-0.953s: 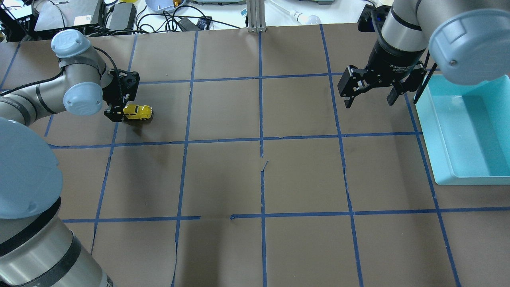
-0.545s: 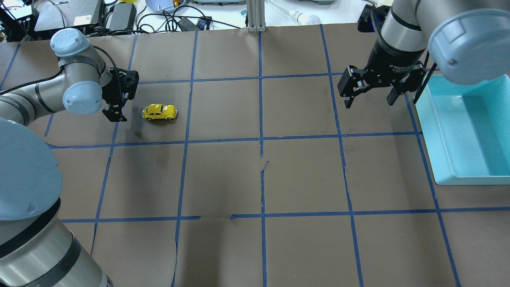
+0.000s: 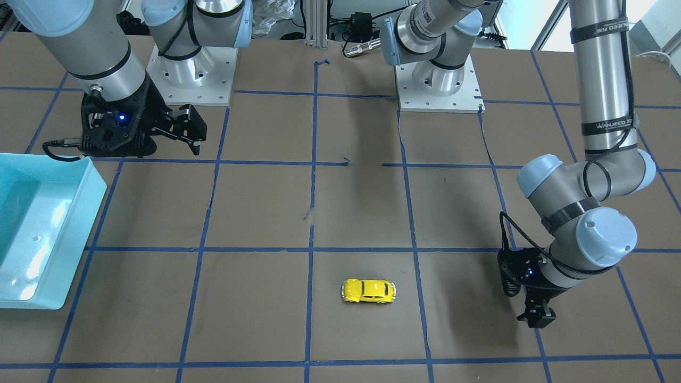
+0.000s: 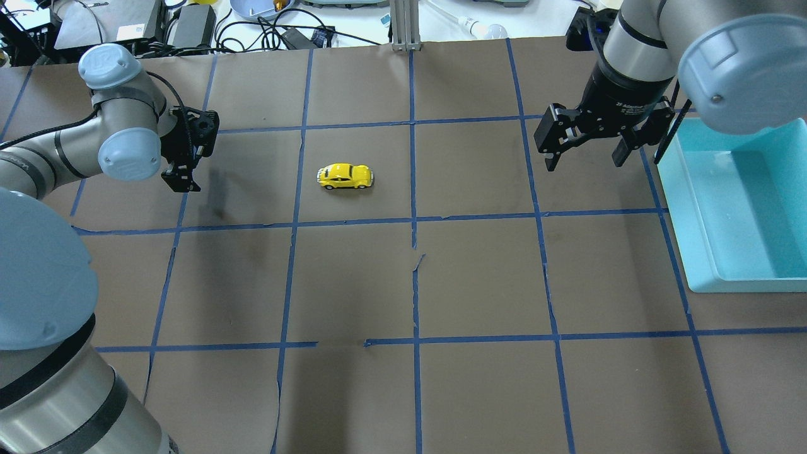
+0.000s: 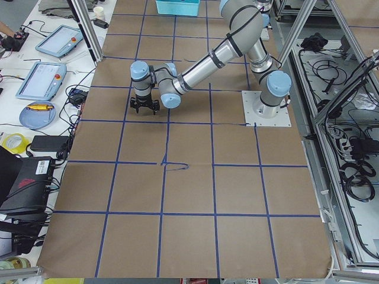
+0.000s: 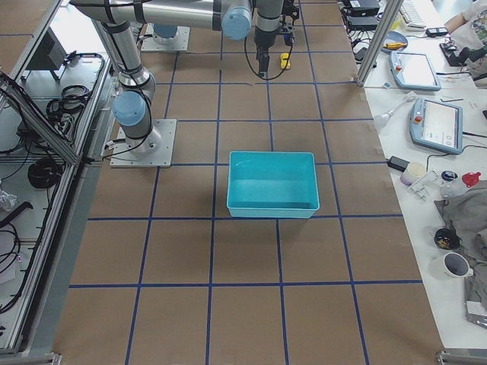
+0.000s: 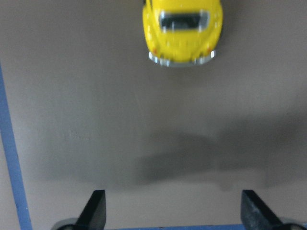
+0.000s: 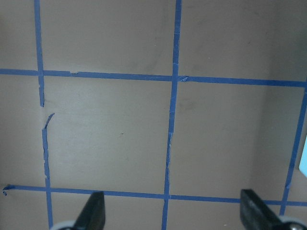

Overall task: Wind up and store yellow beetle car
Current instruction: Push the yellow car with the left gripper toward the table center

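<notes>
The yellow beetle car stands free on the brown table, nose toward the table's middle. It also shows in the front-facing view and, from behind, at the top of the left wrist view. My left gripper is open and empty, low over the table, well to the car's left; it also shows in the front-facing view and the left wrist view. My right gripper is open and empty, hanging above the table beside the teal bin; the right wrist view shows only table beneath it.
The teal bin sits empty at the table's right end, as the right-side view also shows. Blue tape lines grid the table. Cables and gear lie beyond the far edge.
The car was at my left gripper's fingers a second ago. It has rolled right, away from the gripper, across more than one grid square. Both arms have barely moved.
</notes>
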